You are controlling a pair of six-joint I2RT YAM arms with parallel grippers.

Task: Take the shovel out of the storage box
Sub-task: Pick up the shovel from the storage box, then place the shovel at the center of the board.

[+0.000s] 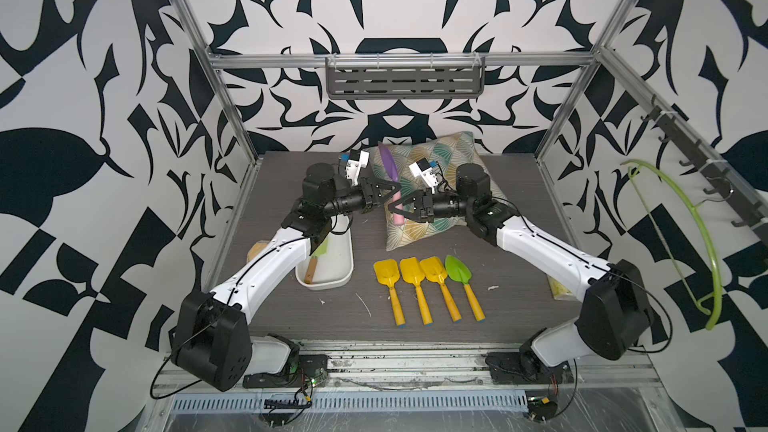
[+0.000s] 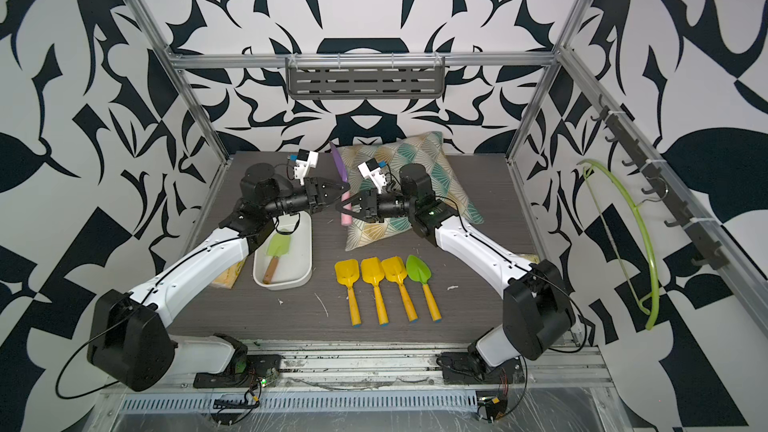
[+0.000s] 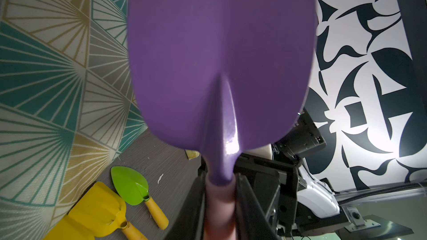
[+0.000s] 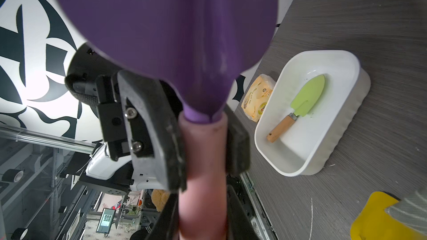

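A purple shovel [image 1: 388, 164] with a pink handle [image 1: 397, 214] hangs upright in the air in front of the pillow, blade up; it also shows in the other top view [image 2: 338, 164]. My left gripper [image 1: 397, 192] is shut on the handle just under the blade [image 3: 219, 54]. My right gripper [image 1: 401, 209] is shut on the same handle right below it, its jaws pressed to both sides [image 4: 203, 204]. The storage box [image 1: 338, 280], a white tub, stands at the left under my left arm. In it lies a light green shovel [image 2: 276, 247] with a wooden handle [image 4: 280, 128].
Three yellow shovels [image 1: 411, 272] and a green shovel [image 1: 458, 270] lie in a row at the front centre. A patterned pillow [image 1: 449, 155] fills the back. Yellow packets lie left of the box [image 4: 256, 98] and at the right edge [image 1: 559, 288]. A green hanger [image 1: 702, 243] hangs on the right wall.
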